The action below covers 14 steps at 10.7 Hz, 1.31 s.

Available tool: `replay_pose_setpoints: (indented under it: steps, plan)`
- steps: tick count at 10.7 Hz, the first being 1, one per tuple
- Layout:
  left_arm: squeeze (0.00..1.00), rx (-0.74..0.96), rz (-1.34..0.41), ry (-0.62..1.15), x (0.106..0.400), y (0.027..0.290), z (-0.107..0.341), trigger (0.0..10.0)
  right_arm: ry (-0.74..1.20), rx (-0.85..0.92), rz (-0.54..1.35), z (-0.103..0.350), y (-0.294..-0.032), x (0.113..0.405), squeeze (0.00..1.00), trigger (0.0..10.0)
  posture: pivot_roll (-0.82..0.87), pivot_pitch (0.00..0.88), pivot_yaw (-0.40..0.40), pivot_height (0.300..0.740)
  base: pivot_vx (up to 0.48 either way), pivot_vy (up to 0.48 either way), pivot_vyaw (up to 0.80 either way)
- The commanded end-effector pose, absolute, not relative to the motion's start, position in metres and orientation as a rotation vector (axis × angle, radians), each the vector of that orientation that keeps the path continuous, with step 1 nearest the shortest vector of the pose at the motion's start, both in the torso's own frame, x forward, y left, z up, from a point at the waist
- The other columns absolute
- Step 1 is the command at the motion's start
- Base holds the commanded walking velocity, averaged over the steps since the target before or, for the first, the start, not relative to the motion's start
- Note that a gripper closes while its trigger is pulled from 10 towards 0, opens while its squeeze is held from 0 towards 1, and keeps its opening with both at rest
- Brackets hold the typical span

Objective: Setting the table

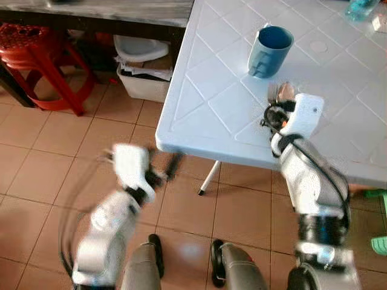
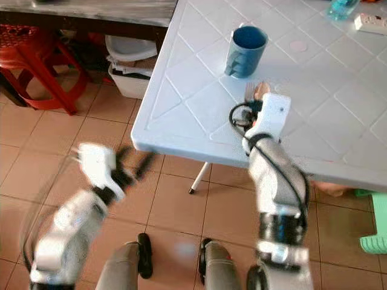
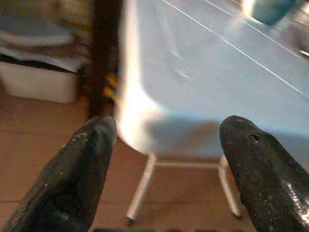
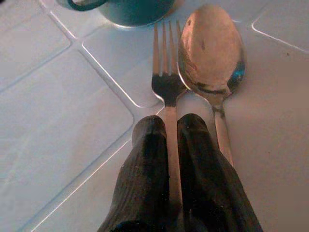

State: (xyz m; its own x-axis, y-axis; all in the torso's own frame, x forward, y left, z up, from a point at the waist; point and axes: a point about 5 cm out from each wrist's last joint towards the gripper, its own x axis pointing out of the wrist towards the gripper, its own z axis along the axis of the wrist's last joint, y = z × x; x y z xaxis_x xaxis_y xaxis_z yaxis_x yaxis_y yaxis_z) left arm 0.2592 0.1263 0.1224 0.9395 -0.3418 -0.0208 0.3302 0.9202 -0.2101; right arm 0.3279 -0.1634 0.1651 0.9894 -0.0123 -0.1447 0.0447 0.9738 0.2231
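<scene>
A steel fork (image 4: 166,82) and a steel spoon (image 4: 211,48) lie side by side over the white plastic table (image 1: 211,103). Their heads point at a blue mug (image 1: 269,51) that stands upright just beyond them. My right gripper (image 4: 168,123) is shut on the fork's handle, low over the tabletop; the spoon's handle runs along the outer side of one finger. From the head camera the cutlery heads (image 1: 283,92) show just past the right wrist. My left gripper (image 3: 166,130) is open and holds nothing; it is blurred, below the table's near-left corner (image 1: 162,142), over the floor.
A red plastic stool (image 1: 36,54) and a white bin of papers (image 1: 142,75) stand under a dark table at the left. A white table leg (image 1: 208,178) slants down beneath the corner. A green stool (image 1: 381,241) is at the right edge. A power strip (image 2: 370,23) lies far right.
</scene>
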Motion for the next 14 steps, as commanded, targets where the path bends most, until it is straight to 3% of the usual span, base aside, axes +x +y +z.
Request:
replay_pose_setpoints:
  steps: [1,5,8,10,14]
  plan:
    - [0.0,-0.199,-0.301,0.069,0.26,0.134,0.118,10.0,0.194,0.269,-0.001,0.152,-0.154,0.323,0.0,0.0,-0.06,0.276,0.009,0.74,0.0,0.48,0.0]
    - [0.0,-0.177,-0.266,0.052,0.267,0.136,0.12,10.0,0.107,0.321,0.084,0.166,-0.129,0.317,0.0,0.0,-0.07,0.262,0.002,0.74,0.0,0.48,0.0]
    - [0.0,-0.156,-0.256,0.035,0.268,0.135,0.119,10.0,0.046,0.3,0.1,0.176,-0.126,0.318,0.0,0.0,-0.07,0.25,-0.002,0.74,0.0,0.47,0.0]
    - [0.0,-0.146,-0.266,0.008,0.269,0.136,0.121,10.0,-0.016,0.215,0.116,0.185,-0.125,0.319,0.0,0.0,-0.07,0.239,-0.004,0.74,0.332,0.332,0.0]
    - [0.0,-0.145,-0.263,-0.003,0.27,0.134,0.119,10.0,-0.091,0.129,0.118,0.193,-0.13,0.318,0.0,0.0,-0.08,0.224,0.003,0.74,0.435,0.0,0.0]
